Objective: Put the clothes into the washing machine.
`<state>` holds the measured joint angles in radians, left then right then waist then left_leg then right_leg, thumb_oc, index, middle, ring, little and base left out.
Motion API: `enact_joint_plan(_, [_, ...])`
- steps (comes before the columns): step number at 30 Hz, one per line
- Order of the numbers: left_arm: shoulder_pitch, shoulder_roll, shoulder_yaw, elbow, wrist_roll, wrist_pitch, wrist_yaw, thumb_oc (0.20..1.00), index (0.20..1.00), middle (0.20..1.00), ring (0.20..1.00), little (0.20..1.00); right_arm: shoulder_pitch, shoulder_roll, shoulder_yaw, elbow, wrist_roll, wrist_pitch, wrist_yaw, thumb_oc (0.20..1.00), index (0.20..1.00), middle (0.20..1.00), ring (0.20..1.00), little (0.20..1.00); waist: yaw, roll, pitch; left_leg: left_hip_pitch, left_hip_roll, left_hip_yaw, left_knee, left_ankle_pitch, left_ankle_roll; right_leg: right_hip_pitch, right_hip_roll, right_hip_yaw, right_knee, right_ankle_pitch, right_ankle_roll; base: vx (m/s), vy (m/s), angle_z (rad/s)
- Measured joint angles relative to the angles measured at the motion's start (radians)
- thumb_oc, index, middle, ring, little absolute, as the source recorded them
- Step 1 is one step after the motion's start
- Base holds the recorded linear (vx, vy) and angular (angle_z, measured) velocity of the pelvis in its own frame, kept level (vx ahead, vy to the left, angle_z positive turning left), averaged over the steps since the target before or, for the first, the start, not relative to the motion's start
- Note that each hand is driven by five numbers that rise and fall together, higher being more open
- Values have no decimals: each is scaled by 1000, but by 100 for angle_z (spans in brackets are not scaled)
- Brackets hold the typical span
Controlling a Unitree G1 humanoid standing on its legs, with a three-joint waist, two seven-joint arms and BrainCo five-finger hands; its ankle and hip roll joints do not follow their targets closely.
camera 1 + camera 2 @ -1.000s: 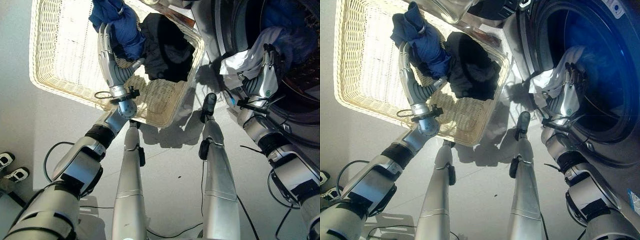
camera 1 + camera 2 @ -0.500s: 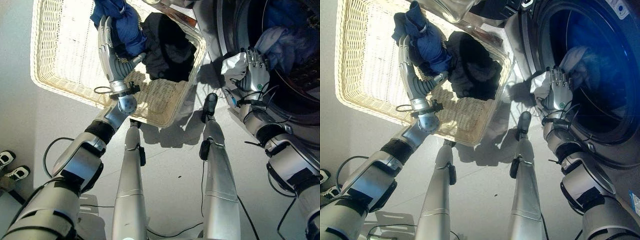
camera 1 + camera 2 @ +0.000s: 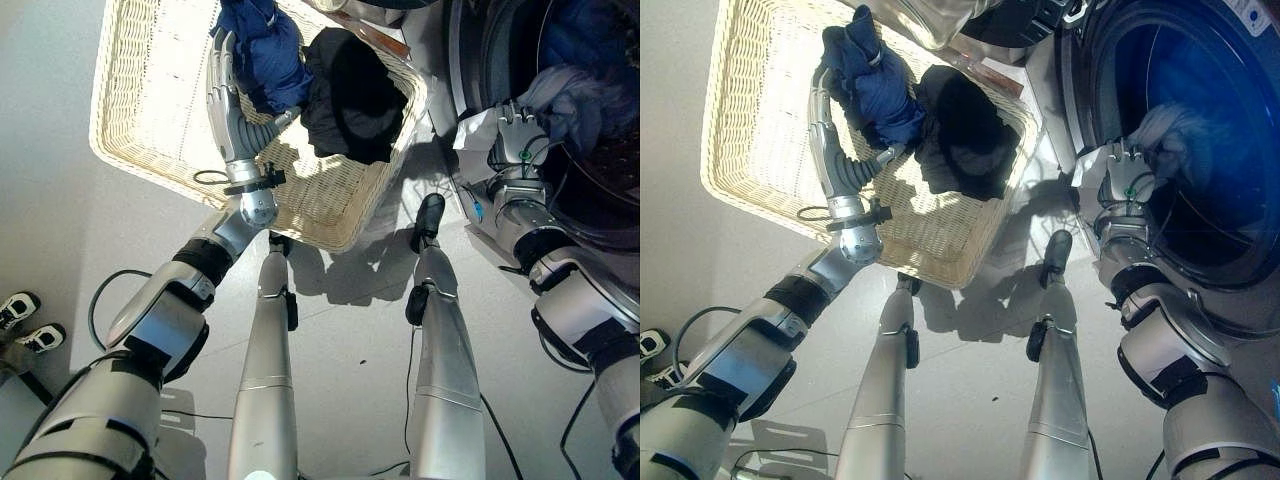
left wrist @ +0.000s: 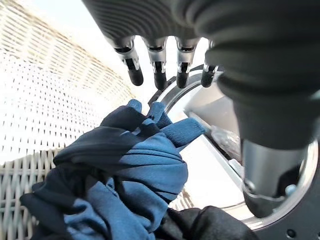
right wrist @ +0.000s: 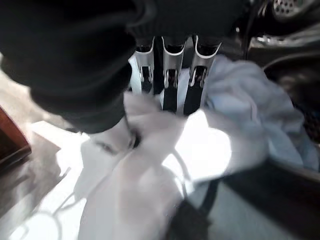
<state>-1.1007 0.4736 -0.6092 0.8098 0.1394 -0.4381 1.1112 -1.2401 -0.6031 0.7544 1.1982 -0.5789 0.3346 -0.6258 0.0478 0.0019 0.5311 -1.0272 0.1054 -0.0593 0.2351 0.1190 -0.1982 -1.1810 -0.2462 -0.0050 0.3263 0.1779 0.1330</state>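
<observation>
A wicker basket (image 3: 150, 100) on the floor holds a blue garment (image 3: 262, 50) and a black garment (image 3: 355, 95). My left hand (image 3: 228, 110) is inside the basket, open, with straight fingers (image 4: 159, 70) just beside the blue garment (image 4: 130, 170) and not closed on it. To the right is the washing machine's round opening (image 3: 1200, 130). A white garment (image 3: 575, 95) hangs over its rim into the drum. My right hand (image 3: 518, 140) is at that rim, closing, its fingers (image 5: 170, 75) pressed against the white cloth (image 5: 200, 145).
Dark blue clothes (image 3: 585, 30) lie deeper in the drum. A pair of shoes (image 3: 25, 320) stands on the grey floor at the lower left. The basket's near corner (image 3: 335, 235) comes close to the machine's front.
My right hand has moved down onto the white garment at the drum's rim and begun to close. The left hand stays by the blue garment. The whole view has shifted.
</observation>
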Motion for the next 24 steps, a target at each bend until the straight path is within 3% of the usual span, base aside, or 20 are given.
enact_joint_plan(11, [3,0,1,-3,-1,0,0,1000,1000,1000,1000,1000,0,-4,-26,7,12,-11,-14,200,200,200,200,200,7,0,0,0,-1,0,3,3,-4,0,-1,0,0,3,-4,0,0,0])
enact_joint_plan(16, [6,0,1,-4,-1,0,0,1000,1000,1000,1000,1000,17,-5,-58,6,180,-76,-75,200,200,200,200,200,15,0,0,0,-1,0,4,3,-4,0,-1,0,0,0,0,0,0,0])
enact_joint_plan(20, [13,3,2,-5,-1,0,0,1000,1000,1000,1000,1000,35,-4,-215,-15,572,-222,-160,200,200,200,200,200,21,1,0,0,-2,-1,6,3,-4,1,-1,1,2,0,0,2,-19,0])
enact_joint_plan(22, [25,11,4,-7,1,0,-2,1000,1000,1000,1000,1000,48,-11,-356,-15,768,-272,-203,200,200,200,200,200,20,0,0,0,-2,-1,8,3,-4,1,-1,1,3,2,-3,-1,-58,0])
enact_joint_plan(24, [37,19,4,-11,4,0,-4,1000,1000,1000,1000,1000,57,-43,-403,-15,911,-310,-235,200,200,200,200,200,19,0,0,-1,-2,-2,9,3,-4,2,-1,1,2,1,-2,-7,-53,0])
